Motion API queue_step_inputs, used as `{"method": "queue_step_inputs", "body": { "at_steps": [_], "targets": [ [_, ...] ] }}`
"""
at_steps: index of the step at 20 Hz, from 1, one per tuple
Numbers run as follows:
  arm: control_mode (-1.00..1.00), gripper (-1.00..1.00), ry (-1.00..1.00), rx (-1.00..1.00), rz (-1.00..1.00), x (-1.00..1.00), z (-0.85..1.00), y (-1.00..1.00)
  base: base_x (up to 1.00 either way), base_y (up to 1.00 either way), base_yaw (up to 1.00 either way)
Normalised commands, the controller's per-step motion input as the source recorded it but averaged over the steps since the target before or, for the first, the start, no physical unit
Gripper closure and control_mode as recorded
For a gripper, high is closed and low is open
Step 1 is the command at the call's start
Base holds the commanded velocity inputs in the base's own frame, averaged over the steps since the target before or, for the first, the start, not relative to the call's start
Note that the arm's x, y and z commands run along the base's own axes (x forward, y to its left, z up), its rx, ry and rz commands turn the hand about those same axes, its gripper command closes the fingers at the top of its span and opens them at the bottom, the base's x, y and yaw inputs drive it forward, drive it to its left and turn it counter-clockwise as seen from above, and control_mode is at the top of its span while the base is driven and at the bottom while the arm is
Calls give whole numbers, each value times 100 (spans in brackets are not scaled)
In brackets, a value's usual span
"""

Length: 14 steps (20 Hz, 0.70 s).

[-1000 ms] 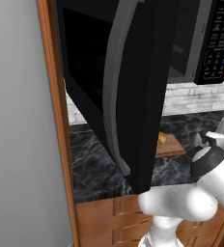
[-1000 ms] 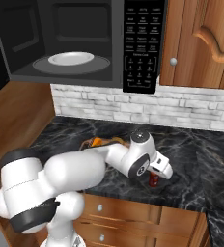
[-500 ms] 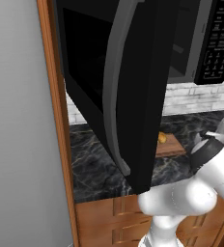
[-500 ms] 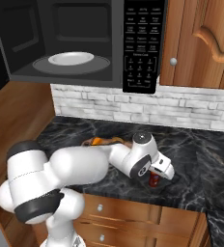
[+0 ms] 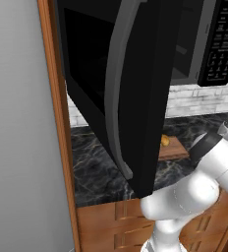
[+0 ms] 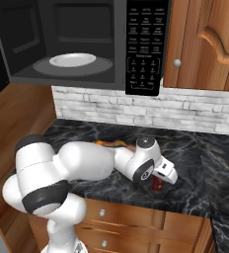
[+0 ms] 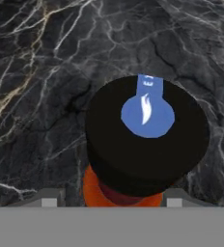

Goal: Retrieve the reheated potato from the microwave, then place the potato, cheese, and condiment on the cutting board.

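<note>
Condiment: slim red bottle, upright on the black marble counter, below the microwave and a little to the right of its keypad, near the counter's front edge. From the hand camera, seen from straight above: round black cap with a blue label, a rim of red body showing under it.

Gripper down over the bottle, below the microwave's right end, fingertips standing on either side of the red body. Jaws wide open around the bottle; right tip just at its edge, left tip with a clear gap. The bottle is not clamped.

Cutting board: brown wood, flat on the counter below the microwave, mostly hidden by the open door from the left base camera and by the arm from the right. Small yellow-orange thing lying on the board's visible end, too hidden to name.

Microwave door swung wide open, long grey handle facing out. Inside the cavity, a white plate resting on the turntable. Keypad with white buttons on the right of the cavity.

White brick backsplash directly below the microwave, behind the counter. Wooden wall cabinet right beside the microwave on its keypad side, small round knob near its lower left corner.
</note>
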Motion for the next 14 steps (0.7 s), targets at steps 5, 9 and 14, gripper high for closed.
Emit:
{"method": "queue_step_inputs", "body": {
  "at_steps": [5, 9, 14],
  "targets": [
    [-100, 100, -1, 0, 0, 0, -3, -9, 0, 0, 0],
    [-100, 100, -6, 0, 0, -20, 3, -4, 0, 0, 0],
    [-100, 100, -14, 0, 0, -43, 62, 4, 0, 0, 0]
  ]
}}
